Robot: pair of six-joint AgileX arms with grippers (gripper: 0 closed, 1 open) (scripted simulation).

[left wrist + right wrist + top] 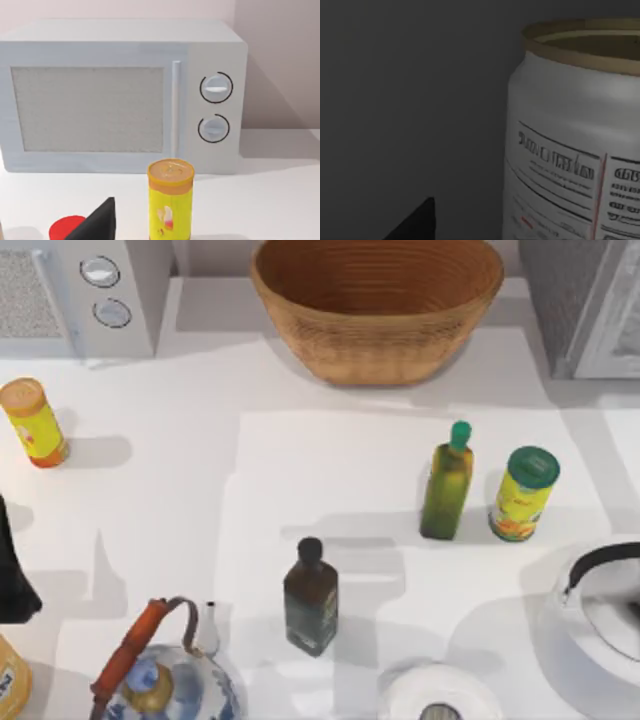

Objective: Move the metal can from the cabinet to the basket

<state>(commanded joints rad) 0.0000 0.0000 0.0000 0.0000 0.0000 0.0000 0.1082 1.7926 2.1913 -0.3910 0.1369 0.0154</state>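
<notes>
While the right end effector reaches into the cabinet (585, 300) beside the can (570, 135), its fingers' state unclear, next comes closing, then carrying to the basket (375, 350).

basket (377, 310): I see it at 12 o'clock on the table (180, 510)
cabinet (585, 300): 1 o'clock, right of basket
microwave (75, 295): 11 o'clock
metal can (575, 135): close before my right wrist camera
</notes>
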